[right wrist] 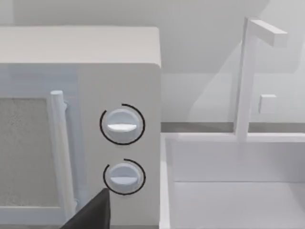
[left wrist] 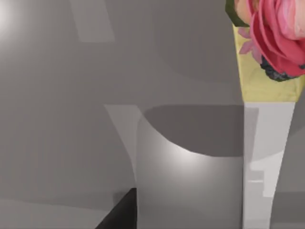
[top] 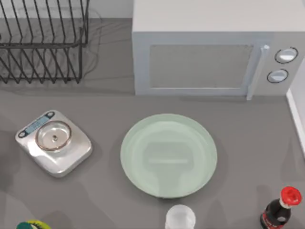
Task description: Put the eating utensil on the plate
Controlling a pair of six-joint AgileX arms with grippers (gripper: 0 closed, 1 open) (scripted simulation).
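Plate sits mid-worktop, bare, with a white translucent upright container, likely a cup or shaker, just off its rim at 6 o'clock and cut by the frame edge. Silver scale is at the plate's 9 o'clock, microwave at 12, wire rack at 10, red-capped bottle at 4. Only a dark sliver of the left gripper and the right gripper shows in each wrist view, so apart or together: cannot tell.
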